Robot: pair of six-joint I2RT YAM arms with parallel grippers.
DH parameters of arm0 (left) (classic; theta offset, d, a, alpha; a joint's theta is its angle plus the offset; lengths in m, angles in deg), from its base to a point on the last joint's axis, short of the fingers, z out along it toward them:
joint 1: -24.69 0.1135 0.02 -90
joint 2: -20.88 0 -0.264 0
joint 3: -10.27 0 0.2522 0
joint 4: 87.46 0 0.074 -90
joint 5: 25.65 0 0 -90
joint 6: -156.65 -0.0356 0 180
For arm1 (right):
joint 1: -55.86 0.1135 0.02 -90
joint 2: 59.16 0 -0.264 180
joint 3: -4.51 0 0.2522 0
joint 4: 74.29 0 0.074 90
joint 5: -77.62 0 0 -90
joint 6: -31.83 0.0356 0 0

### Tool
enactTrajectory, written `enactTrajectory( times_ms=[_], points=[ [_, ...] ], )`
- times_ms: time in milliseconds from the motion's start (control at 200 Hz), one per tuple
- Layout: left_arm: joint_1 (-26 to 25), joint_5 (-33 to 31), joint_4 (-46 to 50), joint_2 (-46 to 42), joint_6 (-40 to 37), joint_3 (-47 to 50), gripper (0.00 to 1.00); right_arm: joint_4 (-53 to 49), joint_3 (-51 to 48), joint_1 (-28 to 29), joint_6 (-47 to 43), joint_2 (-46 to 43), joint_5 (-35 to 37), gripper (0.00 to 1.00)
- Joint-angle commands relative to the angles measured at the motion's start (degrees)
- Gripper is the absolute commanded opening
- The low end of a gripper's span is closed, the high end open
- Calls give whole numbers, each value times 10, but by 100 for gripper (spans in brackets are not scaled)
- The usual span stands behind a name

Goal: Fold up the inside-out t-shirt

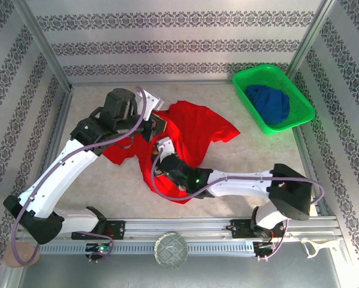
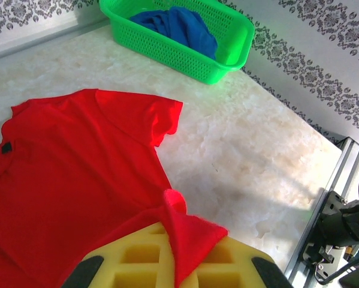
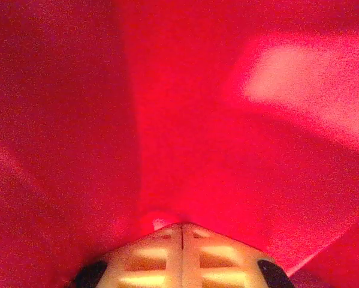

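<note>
Soft, wrinkly red t-shirt [image 1: 197, 129] pinched by left tool [image 2: 178, 264] and right tool [image 3: 182, 237].

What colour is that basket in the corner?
The basket is bright green, clearest in the left wrist view; a blue garment lies inside.

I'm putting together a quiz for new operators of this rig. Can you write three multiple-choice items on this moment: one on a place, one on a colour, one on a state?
1. Where does the basket stand?
A. far right corner
B. near left corner
C. under the left arm

2. What colour is the garment in the basket?
A. yellow
B. blue
C. white

3. How is the left gripper?
A. wide open
B. shut on the t-shirt
C. shut on the basket

Key: A, the top view shows it at the far right; B, blue cloth lies inside; B, the left wrist view shows red cloth pinched in it.
</note>
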Motion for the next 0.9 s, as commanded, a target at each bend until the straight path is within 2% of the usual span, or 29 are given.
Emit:
enactTrajectory(
  times_ms=[0,385,610,894],
  points=[
    [0,17,10,0,-9,-46,0,4,-12,-13,33,45,-16,0],
    [0,48,23,-32,2,-59,0,26,-33,-122,136,101,-100,0],
    [0,52,37,-53,-14,-43,0,98,-84,-178,174,90,-161,0],
    [0,48,41,-55,-36,-22,0,102,-82,-196,173,88,-174,0]
  ],
)
